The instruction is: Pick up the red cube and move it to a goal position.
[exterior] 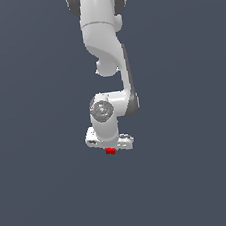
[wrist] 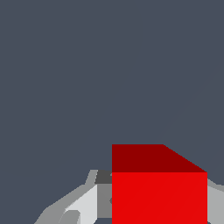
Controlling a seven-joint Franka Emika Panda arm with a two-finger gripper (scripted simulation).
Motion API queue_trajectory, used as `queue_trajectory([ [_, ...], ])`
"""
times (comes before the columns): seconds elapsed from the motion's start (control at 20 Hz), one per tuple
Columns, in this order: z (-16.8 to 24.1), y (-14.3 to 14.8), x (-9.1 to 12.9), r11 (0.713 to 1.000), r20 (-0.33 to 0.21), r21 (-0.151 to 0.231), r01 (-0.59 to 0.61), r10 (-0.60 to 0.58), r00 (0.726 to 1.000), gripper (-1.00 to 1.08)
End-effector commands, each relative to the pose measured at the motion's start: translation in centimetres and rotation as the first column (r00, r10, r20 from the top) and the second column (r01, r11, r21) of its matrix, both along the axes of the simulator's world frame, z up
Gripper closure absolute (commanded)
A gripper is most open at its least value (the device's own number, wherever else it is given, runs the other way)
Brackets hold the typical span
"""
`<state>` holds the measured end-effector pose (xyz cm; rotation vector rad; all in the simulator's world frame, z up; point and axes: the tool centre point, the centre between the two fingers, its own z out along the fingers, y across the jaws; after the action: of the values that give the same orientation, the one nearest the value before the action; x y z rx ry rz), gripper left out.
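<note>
The red cube (exterior: 110, 151) is a tiny bright red block right under the white hand of my arm, near the middle of the exterior view. In the wrist view the red cube (wrist: 159, 192) fills the space between my two grey-white fingers (wrist: 83, 205), which stand against its two sides. My gripper (exterior: 110, 150) is shut on the red cube. The fingertips themselves are hidden behind the cube and the hand. No goal marker shows in either view.
A plain dark grey-blue surface (exterior: 45, 194) fills the whole scene. My white arm (exterior: 103, 40) comes down from the top of the exterior view. No other objects show.
</note>
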<state>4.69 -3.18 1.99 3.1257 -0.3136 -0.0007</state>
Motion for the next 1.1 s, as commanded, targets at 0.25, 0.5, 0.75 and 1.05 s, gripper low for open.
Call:
queue_trajectory([
  [0.25,0.0,0.0,-0.1,1.0,0.0,0.0,0.0,0.0,1.0,1.08],
  [0.5,0.2,0.3,-0.7,1.0,0.0,0.0,0.0,0.0,1.0,1.08],
  [0.75,0.6,1.0,-2.0,1.0,0.0,0.0,0.0,0.0,1.0,1.08],
  [1.05,1.5,2.2,-4.7,1.0,0.0,0.0,0.0,0.0,1.0,1.08],
])
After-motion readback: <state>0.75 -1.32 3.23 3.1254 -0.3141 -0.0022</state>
